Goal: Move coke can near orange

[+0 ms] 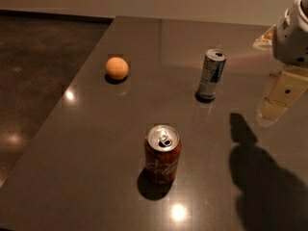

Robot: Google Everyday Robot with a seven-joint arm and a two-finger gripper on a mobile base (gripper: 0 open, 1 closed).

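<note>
- The gripper (281, 83) hangs at the far right edge of the scene, above the worktop (86, 167), with a white housing above and cream-coloured parts below.
- It is partly cut off by the edge of the view, and I cannot tell whether its jaws are open or closed. Nothing appears to be held in them.
- The gripper is well apart from all three things on the worktop. The nearest to it is the silver-and-blue can (211, 74).
- The coke can (162, 154) stands upright towards the front of the worktop, near the middle. Its silver top faces up and the white script shows on its red side. It stands alone, with nothing touching it.
- The orange (117, 68) sits farther back and to the left of the coke can, well apart from it, not far from the worktop's left edge.
- The silver-and-blue can stands farther back on the right and appears to lean slightly. It is about level in depth with the orange, with bare worktop between them.
- The three things form a loose triangle, with the coke can at the near corner.
- The worktop is dark and glossy, showing a few bright spots of reflected light.
- A dark shadow lies across its front right part, below the gripper.
- To the left of the worktop is a dark, speckled floor (33, 57).
</note>
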